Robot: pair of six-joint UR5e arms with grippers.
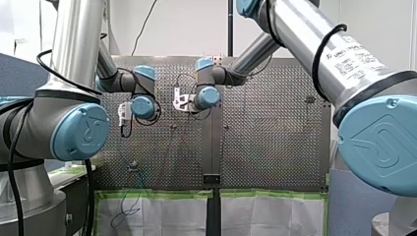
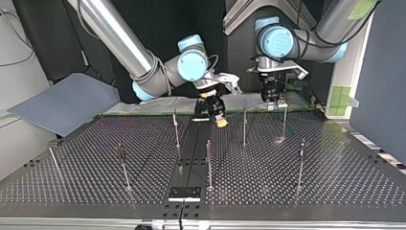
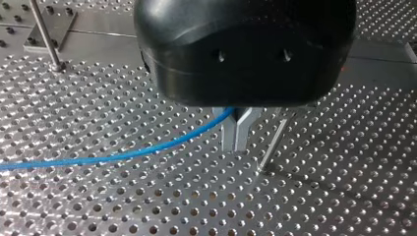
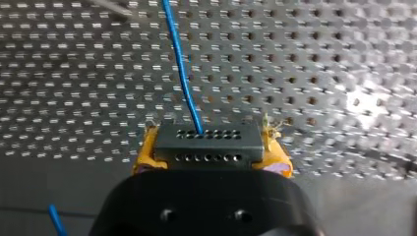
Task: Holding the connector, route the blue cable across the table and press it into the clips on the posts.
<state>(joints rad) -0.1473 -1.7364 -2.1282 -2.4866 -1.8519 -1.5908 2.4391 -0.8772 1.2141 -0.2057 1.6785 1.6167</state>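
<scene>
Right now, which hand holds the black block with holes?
My right hand, with yellow pads, grips the connector; my left hand pinches only the cable.

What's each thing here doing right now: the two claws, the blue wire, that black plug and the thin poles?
left gripper: shut on the blue cable.
right gripper: shut on the connector.
connector: held, with the blue cable leading out of it.
blue cable: pinched by the left gripper, curving away over the table.
posts: standing upright on the table.
</scene>
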